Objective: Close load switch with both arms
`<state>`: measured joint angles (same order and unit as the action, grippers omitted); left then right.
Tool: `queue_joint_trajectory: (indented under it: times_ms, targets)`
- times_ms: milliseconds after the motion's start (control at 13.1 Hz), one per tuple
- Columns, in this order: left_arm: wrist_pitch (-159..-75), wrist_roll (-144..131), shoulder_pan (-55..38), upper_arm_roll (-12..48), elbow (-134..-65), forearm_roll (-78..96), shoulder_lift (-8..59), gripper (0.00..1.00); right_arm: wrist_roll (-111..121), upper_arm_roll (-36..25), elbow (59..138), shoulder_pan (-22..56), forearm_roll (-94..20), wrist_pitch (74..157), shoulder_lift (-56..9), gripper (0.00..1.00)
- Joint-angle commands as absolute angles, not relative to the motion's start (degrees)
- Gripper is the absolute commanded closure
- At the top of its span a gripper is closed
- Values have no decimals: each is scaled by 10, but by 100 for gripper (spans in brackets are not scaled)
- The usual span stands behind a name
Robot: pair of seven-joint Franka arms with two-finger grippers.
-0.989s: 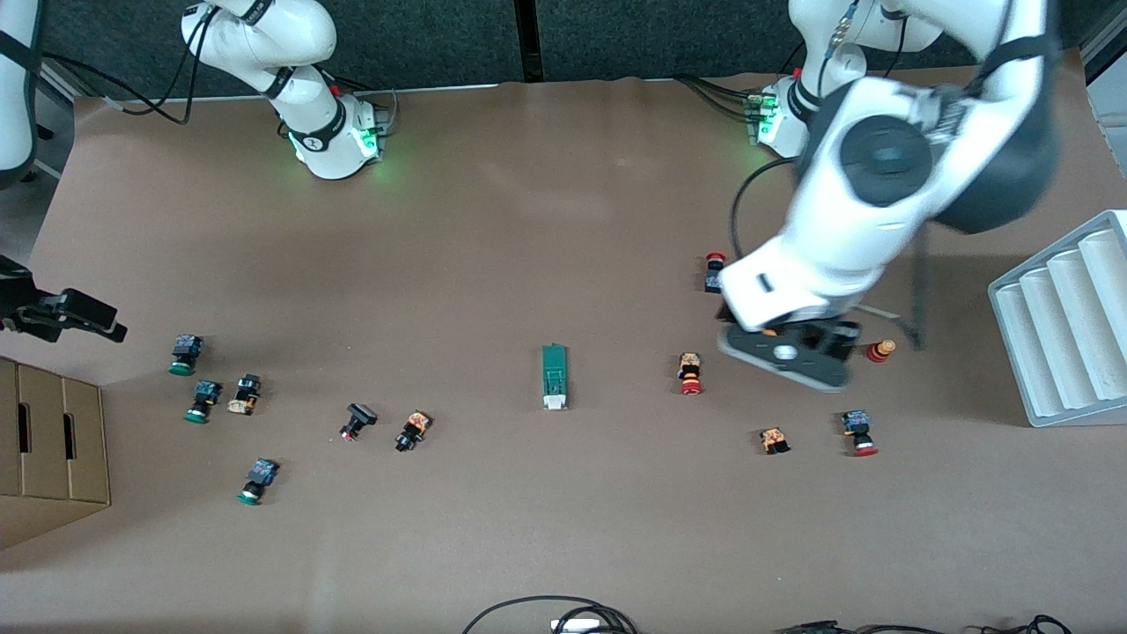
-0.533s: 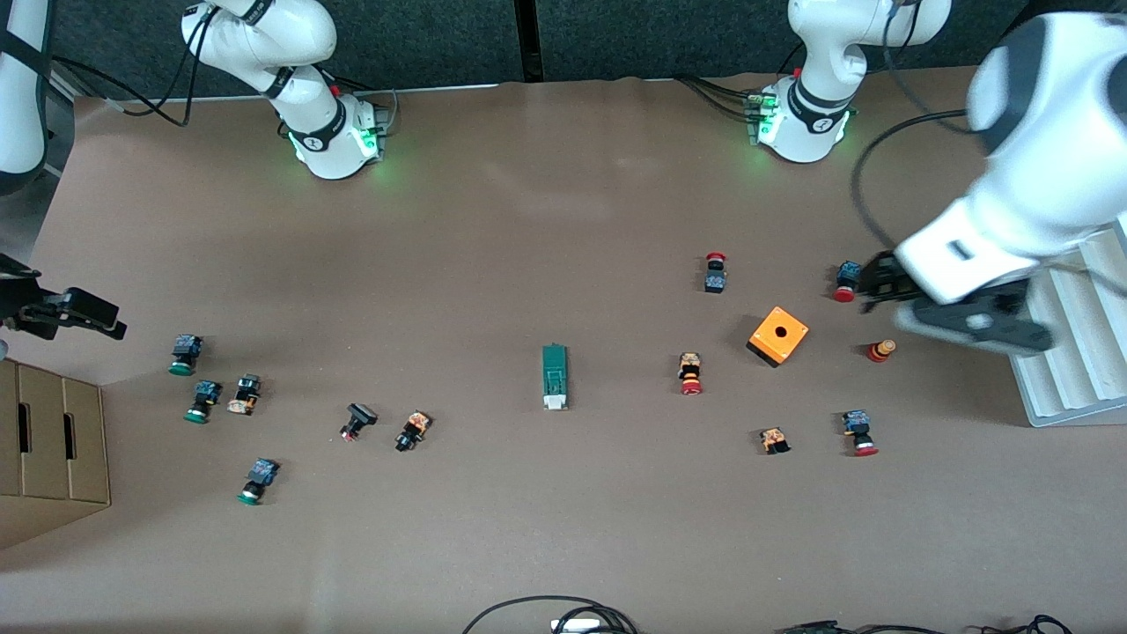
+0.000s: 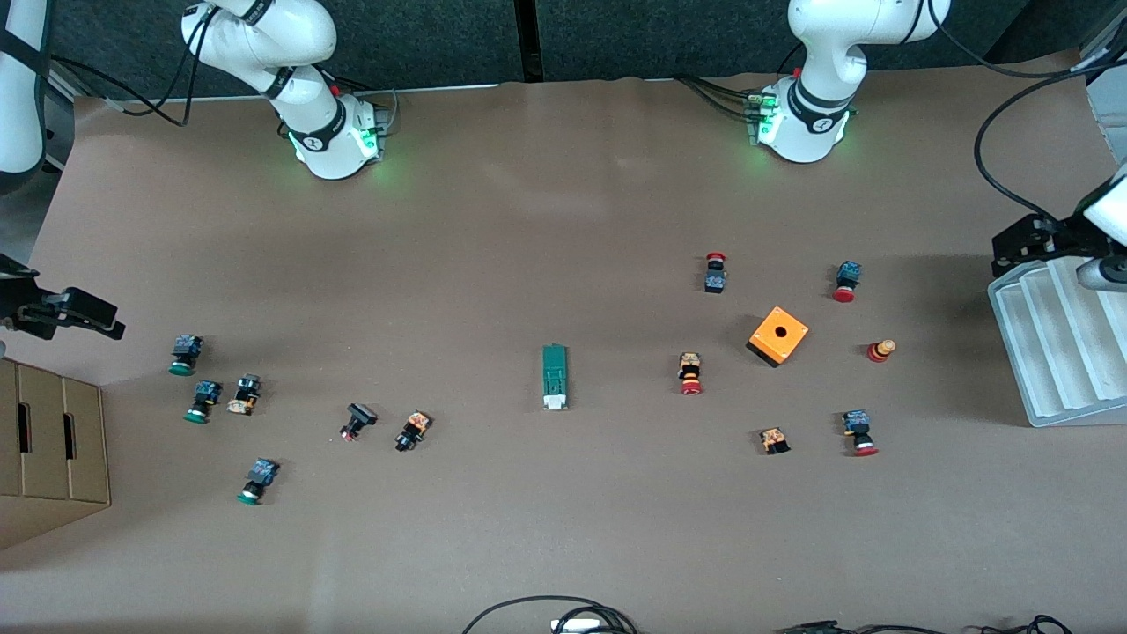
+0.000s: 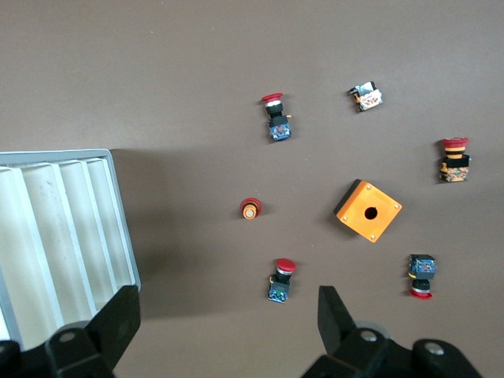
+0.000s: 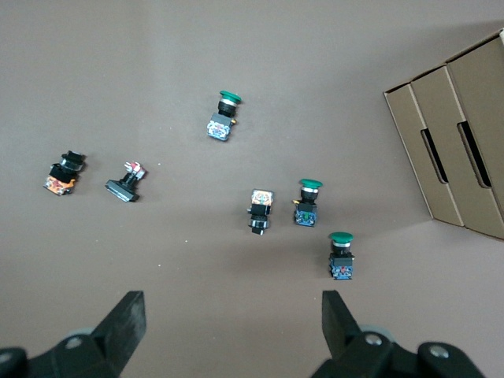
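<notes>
One flat load switch [image 3: 554, 377] (green, rectangular)

I see an orange box [image 3: 778, 335] among scattered pushbuttons, a white tray [image 3: 1061, 352] and a cardboard box [image 3: 48, 453] at the table's opposite edges.

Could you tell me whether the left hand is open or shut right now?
Open: the left hand shows its fingers spread wide apart, holding nothing.

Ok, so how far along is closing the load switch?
The load switch lies mid-table, held by neither arm; whether it is closed cannot be told. Nothing is in hand: the left gripper hangs open by the white tray, the right gripper open by the cardboard box. That fits both arms yet to reach in, or both drawn away after closing it.
</notes>
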<state>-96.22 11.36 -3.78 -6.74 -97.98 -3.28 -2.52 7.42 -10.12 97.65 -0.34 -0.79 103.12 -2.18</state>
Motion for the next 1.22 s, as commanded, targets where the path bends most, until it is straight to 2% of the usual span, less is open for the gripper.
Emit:
queue_joint_trajectory:
  times_ms: [0, 304, 1141]
  targets:
    - [-983, 113, -47, -64, -1002, -33, -41, 0, 79, -102, 969, -3, 9, 1027, -20, 0]
    - [-971, 113, -63, -63, -963, -25, -13, 0, 79, -101, 969, -3, 4, 1027, -20, 0]
    - [-963, 114, -60, -65, -962, -32, -13, 0, 78, -103, 969, -4, 2, 1025, -18, 0]
